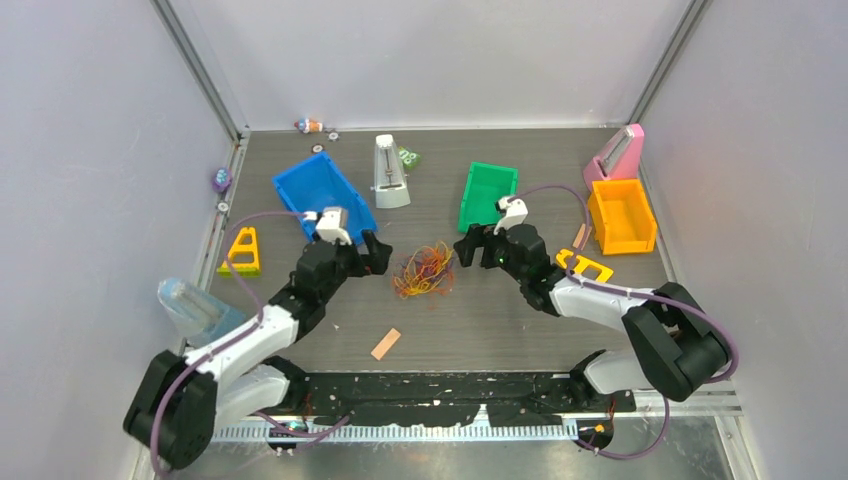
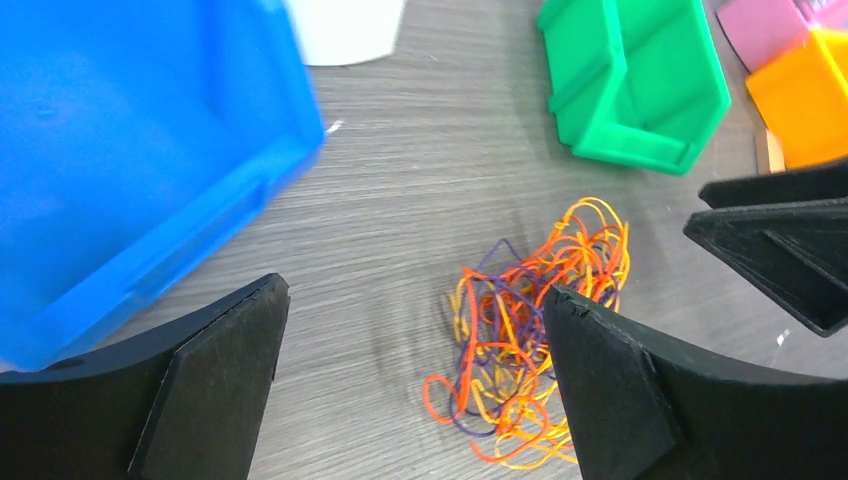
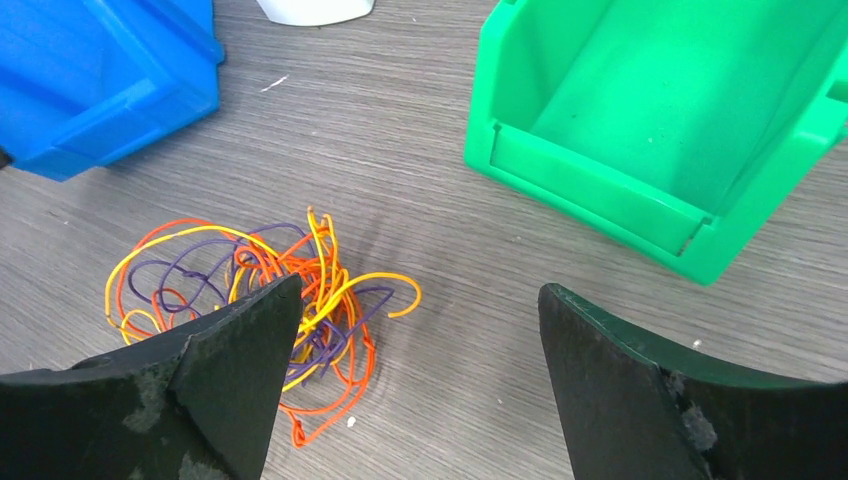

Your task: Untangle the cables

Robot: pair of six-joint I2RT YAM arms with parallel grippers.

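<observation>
The cables [image 1: 424, 270] lie in one tangled heap of thin orange, yellow and purple wires at the table's middle. They show in the left wrist view [image 2: 530, 330] and in the right wrist view [image 3: 260, 290]. My left gripper [image 1: 378, 253] is open and empty just left of the heap; in its own view [image 2: 412, 375] the heap sits against the right finger. My right gripper [image 1: 470, 250] is open and empty just right of the heap; in its own view [image 3: 420, 385] the heap lies partly behind the left finger. Neither gripper touches a wire.
A blue bin [image 1: 322, 192] stands behind the left gripper and a green bin [image 1: 487, 195] behind the right one. An orange bin [image 1: 621, 215], a pink block [image 1: 615, 155], a white metronome [image 1: 389, 173], yellow frames [image 1: 243, 252] [image 1: 585, 265] and a tan stick [image 1: 386, 344] are around.
</observation>
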